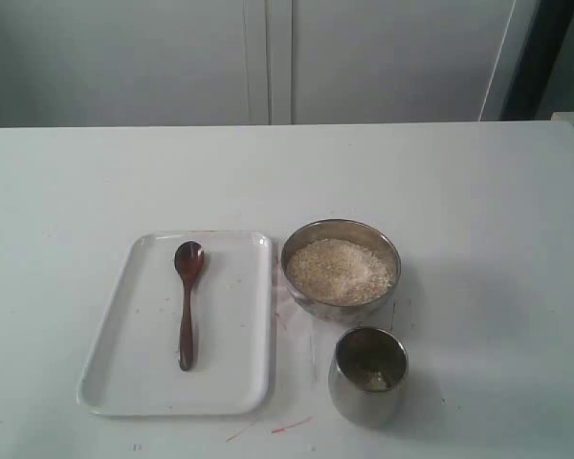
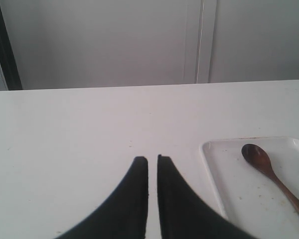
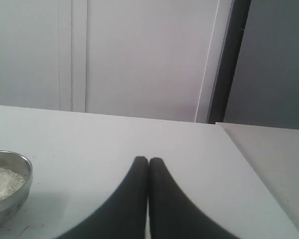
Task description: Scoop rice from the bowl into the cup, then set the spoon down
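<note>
White table (image 1: 77, 172): spoon (image 1: 187, 306) on tray (image 1: 239, 363), apart from left jaws, slightly open and empty; right jaws clenched empty, bowl (image 3: 17, 196) apart.

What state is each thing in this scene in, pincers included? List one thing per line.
spoon: lying flat on the tray, unheld.
tray: lying flat, holding only the spoon.
bowl: upright, heaped with rice.
cup: upright, a little rice at the bottom.
left pincer: all but closed, empty.
right pincer: shut, empty.
</note>
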`<state>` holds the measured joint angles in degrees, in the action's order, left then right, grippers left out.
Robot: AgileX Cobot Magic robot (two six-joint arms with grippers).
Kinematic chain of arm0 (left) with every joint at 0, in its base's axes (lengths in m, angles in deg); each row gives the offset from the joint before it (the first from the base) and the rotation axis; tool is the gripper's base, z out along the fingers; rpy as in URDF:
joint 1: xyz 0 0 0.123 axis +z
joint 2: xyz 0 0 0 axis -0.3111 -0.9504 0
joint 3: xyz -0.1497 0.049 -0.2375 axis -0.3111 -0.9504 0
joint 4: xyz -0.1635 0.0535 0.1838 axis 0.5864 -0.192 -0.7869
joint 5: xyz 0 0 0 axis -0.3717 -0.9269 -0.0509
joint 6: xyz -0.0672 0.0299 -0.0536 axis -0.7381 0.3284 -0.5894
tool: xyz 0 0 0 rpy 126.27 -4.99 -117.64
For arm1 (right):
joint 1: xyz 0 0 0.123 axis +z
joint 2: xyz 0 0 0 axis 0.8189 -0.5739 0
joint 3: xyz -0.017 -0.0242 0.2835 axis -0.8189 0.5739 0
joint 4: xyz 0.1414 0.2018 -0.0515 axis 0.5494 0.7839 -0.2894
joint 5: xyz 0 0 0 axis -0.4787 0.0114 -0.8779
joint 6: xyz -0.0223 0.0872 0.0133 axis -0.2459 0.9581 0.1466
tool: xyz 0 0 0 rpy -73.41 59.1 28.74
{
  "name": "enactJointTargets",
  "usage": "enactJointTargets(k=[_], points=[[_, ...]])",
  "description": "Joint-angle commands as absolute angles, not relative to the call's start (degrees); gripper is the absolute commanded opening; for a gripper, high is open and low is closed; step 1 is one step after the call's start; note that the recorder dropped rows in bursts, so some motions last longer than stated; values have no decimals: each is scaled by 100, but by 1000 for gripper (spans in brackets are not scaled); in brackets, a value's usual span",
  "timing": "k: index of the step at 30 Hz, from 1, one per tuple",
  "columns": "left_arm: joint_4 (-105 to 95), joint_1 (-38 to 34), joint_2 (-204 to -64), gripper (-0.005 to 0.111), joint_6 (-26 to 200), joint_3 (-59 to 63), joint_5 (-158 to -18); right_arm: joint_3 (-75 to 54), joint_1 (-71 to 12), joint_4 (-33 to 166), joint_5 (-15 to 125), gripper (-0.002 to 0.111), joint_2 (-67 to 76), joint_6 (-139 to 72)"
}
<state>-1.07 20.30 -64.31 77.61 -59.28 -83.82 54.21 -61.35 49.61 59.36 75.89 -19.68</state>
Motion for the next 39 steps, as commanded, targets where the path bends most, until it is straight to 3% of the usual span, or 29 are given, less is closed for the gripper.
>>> enactJointTargets(k=[1, 18, 24, 39], points=[[-90, 2007, -6423, 14, 7740, -5888, -8366, 5444, -6201, 5506, 5922, 0, 7625, -1879], [-90, 2007, -6423, 14, 7740, -5888, -8366, 5444, -6201, 5682, 5609, 0, 7625, -1879], [-90, 2007, -6423, 14, 7740, -5888, -8366, 5444, -6201, 7111, 5608, 0, 7625, -2637], [-90, 2007, -6423, 14, 7740, -5888, -8355, 5444, -6201, 6511, 5814, 0, 7625, -2574]])
